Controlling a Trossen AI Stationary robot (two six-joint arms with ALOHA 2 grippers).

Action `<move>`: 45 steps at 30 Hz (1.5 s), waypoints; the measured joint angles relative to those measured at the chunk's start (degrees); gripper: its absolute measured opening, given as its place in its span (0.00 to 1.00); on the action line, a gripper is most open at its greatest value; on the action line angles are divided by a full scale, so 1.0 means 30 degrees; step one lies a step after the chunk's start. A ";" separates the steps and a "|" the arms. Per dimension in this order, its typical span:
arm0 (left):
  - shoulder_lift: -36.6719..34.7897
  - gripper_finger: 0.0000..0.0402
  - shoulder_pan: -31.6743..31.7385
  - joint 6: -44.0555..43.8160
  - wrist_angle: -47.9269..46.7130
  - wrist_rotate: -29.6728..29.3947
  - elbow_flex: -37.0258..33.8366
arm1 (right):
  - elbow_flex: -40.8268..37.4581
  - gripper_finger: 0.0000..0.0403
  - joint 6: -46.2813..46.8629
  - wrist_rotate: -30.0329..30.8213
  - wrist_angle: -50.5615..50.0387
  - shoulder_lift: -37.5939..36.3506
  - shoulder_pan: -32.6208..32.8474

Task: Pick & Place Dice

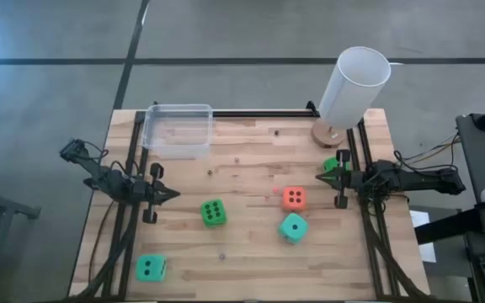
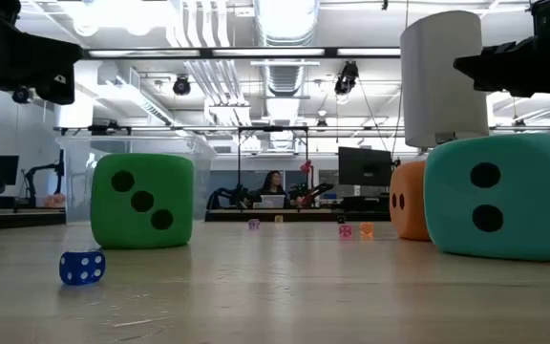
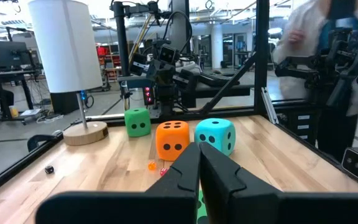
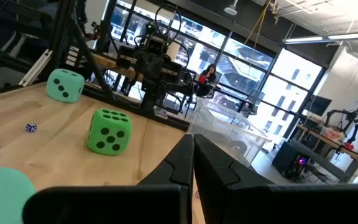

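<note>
Here, a pale wooden table (image 1: pixel 251 261) stands on a grey floor crossed by dark seams, with black rails down both sides. Beyond it, the low view looks into an open workshop with ceiling ducts, strip lights and monitors, where a person (image 2: pixel 272 183) sits far back at a desk. I can read no label or writing anywhere.

At the left edge the left gripper (image 1: pixel 172 194) hovers over bare wood, its fingers pressed together on nothing. Near the front left corner lies a teal die (image 1: pixel 150 268). At the far left sits a clear plastic tub (image 1: pixel 178 129). Right of the left gripper is a green die (image 1: pixel 213 213), its six face up. A few tiny dice and beads are scattered on the boards, a small blue die (image 2: pixel 82 267) among them.

Right of centre the orange die (image 1: pixel 294 199) and another teal die (image 1: pixel 293 227) lie close together, the teal one nearer. Farther right a tall white cylinder (image 1: pixel 354 86) rises from a round wooden base (image 1: pixel 328 134). Just in front of that base another green die (image 1: pixel 331 164) peeks out beside the right gripper (image 1: pixel 322 178), whose fingers are likewise shut and hold nothing. In the left wrist view a blurred person (image 3: pixel 319 37) stands beyond the right edge.
</note>
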 joint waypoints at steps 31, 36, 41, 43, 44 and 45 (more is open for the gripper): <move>-0.0002 0.04 -0.0022 -0.0003 -0.0004 0.0003 0.0000 | 0.0001 0.02 0.0000 0.0000 0.0000 0.0000 0.0000; -0.0002 0.04 -0.0022 0.0001 0.0000 -0.0001 0.0000 | 0.0000 0.02 0.0214 -0.0025 0.0049 0.0004 -0.0015; -0.0001 0.04 -0.0022 0.0002 -0.0004 0.0003 0.0000 | 0.0000 0.02 0.0703 -0.0021 0.3189 0.0029 -0.0015; 0.0002 0.04 -0.0022 -0.0003 -0.0006 0.0003 -0.0007 | 0.0000 0.02 0.0641 0.0181 0.5225 0.0015 -0.0015; -0.0002 0.04 -0.0022 0.0001 0.0000 0.0003 -0.0003 | 0.0007 0.02 0.0502 0.0603 0.6187 0.0000 -0.0015; 0.0001 0.04 -0.0022 -0.0002 -0.0007 0.0003 0.0000 | 0.0007 0.02 0.0403 0.1108 0.7004 -0.0007 -0.0015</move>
